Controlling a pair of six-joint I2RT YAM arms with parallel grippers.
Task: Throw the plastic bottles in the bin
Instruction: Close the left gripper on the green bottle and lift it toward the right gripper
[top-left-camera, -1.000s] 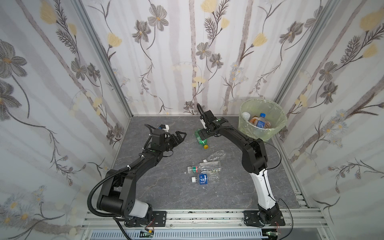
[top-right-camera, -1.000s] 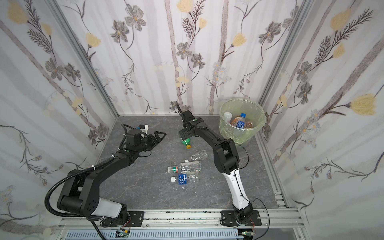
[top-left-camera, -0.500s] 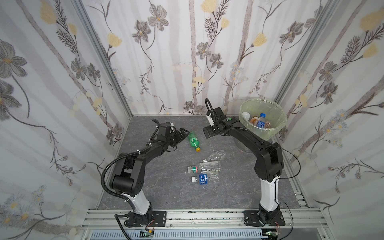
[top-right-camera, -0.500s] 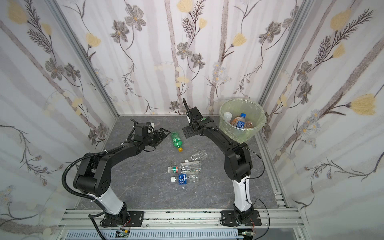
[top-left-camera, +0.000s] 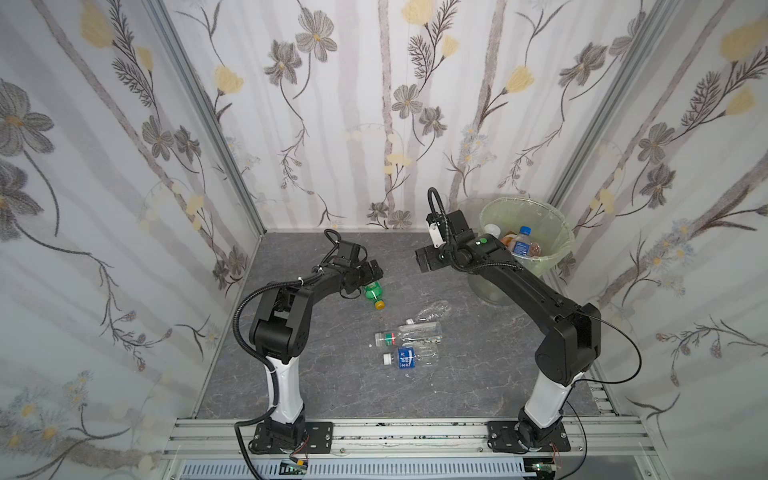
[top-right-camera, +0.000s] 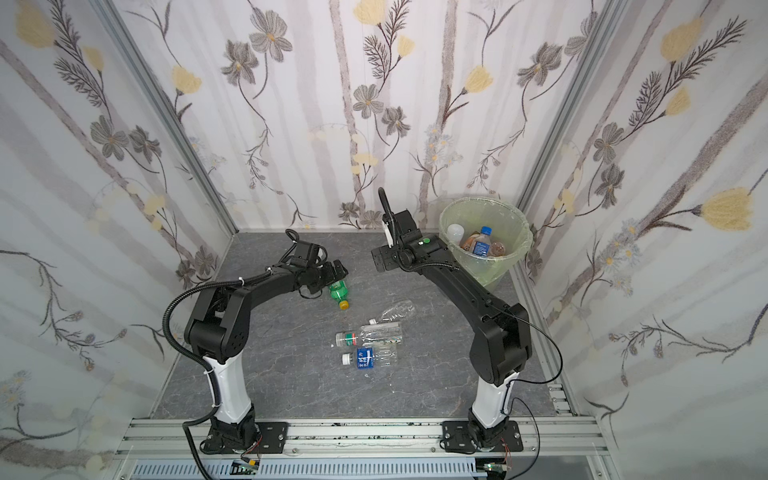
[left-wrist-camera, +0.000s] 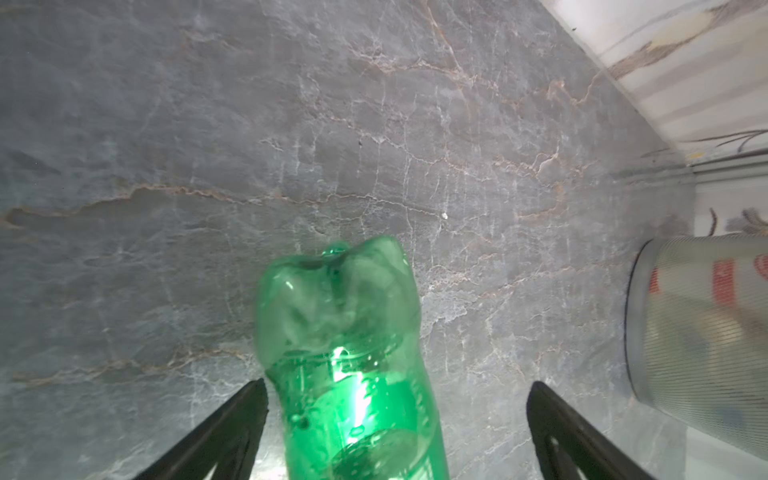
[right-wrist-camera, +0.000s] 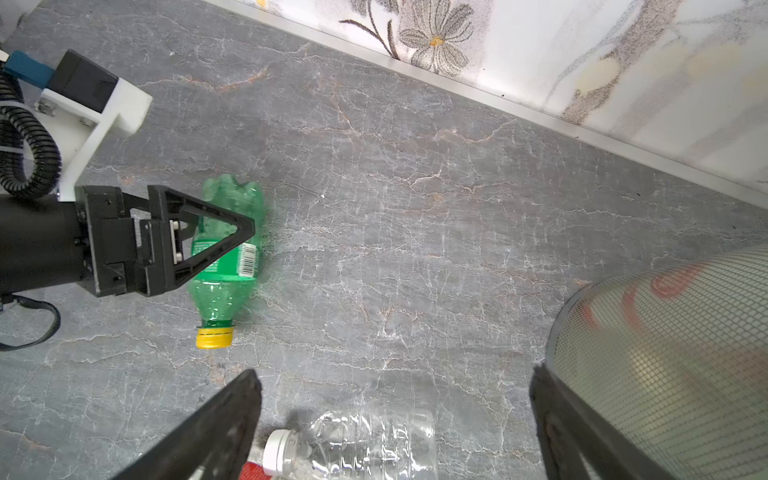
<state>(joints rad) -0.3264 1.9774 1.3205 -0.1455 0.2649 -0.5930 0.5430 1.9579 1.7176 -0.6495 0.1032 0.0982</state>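
The green translucent plastic bottle (top-left-camera: 372, 291) (top-right-camera: 338, 292) (left-wrist-camera: 353, 365) (right-wrist-camera: 226, 249), with a yellow cap and a lobed base, lies on its side on the grey veined stone-look counter (top-left-camera: 332, 374), left of centre, cap towards the front. The left gripper (top-left-camera: 371, 272) (left-wrist-camera: 397, 386) (right-wrist-camera: 232, 232) straddles its labelled middle, jaws wide open, not clamped. Three clear crumpled plastic bottles (top-left-camera: 405, 334) lie together mid-counter. The round translucent grey bin (top-left-camera: 559, 253), with a pale green liner, stands at the back right and holds several bottles. The right gripper (top-left-camera: 422, 262) (right-wrist-camera: 392, 374) hangs beside it, jaws open and empty. One second earlier the right gripper was at the green bottle and the left gripper stood apart.
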